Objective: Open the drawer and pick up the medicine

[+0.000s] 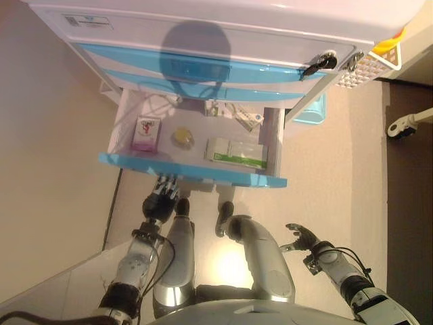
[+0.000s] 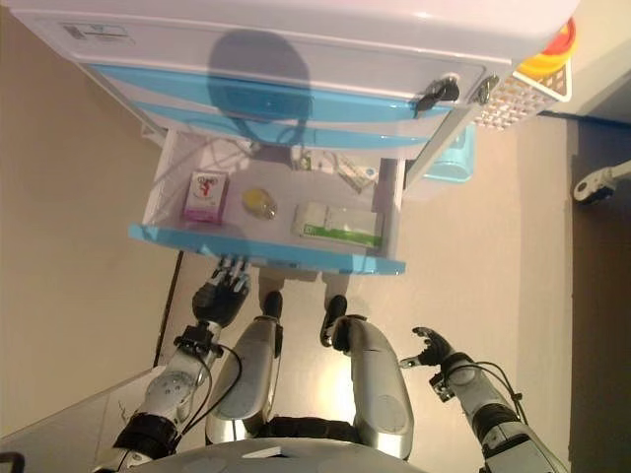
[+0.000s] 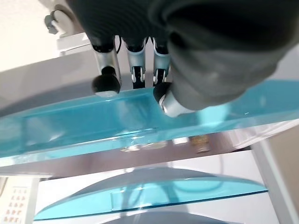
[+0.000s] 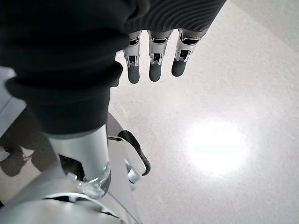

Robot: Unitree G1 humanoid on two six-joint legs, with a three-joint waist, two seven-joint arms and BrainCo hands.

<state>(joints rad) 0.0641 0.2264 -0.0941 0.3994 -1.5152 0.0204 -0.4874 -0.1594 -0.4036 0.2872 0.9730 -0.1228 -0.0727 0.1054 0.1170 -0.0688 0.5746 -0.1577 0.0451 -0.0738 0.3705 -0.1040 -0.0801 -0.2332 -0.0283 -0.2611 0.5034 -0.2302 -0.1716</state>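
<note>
The cabinet's lowest drawer [image 1: 193, 169] with a blue front stands pulled out. Inside lie a pink and white medicine box [image 1: 147, 132] at the left, a small yellow round item [image 1: 183, 137] in the middle, green and white boxes [image 1: 235, 153] at the right, and small packets [image 1: 247, 120] at the back. My left hand [image 1: 162, 196] is just below the drawer front; in the left wrist view its fingertips [image 3: 106, 83] and thumb pinch the blue front's edge [image 3: 84, 121]. My right hand [image 1: 302, 238] hangs low at the right, open and empty over the floor.
The white cabinet [image 1: 223, 27] has two shut blue drawer fronts above the open one, and a key in a lock [image 1: 319, 64]. A white perforated basket [image 1: 369, 68] hangs at its right side. A blue object [image 1: 312, 112] and a caster [image 1: 402, 126] are on the floor.
</note>
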